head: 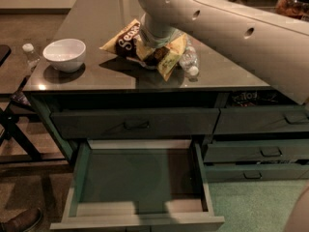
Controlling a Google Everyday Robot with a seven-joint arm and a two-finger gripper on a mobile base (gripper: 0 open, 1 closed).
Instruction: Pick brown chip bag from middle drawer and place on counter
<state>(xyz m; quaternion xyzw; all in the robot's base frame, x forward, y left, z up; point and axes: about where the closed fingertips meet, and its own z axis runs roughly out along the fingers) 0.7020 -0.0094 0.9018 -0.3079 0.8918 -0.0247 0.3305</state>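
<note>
The brown chip bag point(126, 40), dark with pale yellow corners and white script, is on the counter point(96, 13) near its middle. My gripper point(153, 47) is at the bag's middle, under the pale arm that reaches in from the right and hides it. The bag's right half is crumpled beneath the wrist. I cannot tell whether the bag rests fully on the counter or is slightly lifted. The middle drawer point(137, 222) is pulled out towards me below the counter, and nothing shows in it.
A white bowl point(64, 53) stands on the counter's left. A clear plastic bottle point(189, 61) lies just right of the bag. The top drawer point(135, 123) is shut. Narrower drawers point(263, 151) are at right. A small bottle point(30, 52) and chair legs are at left.
</note>
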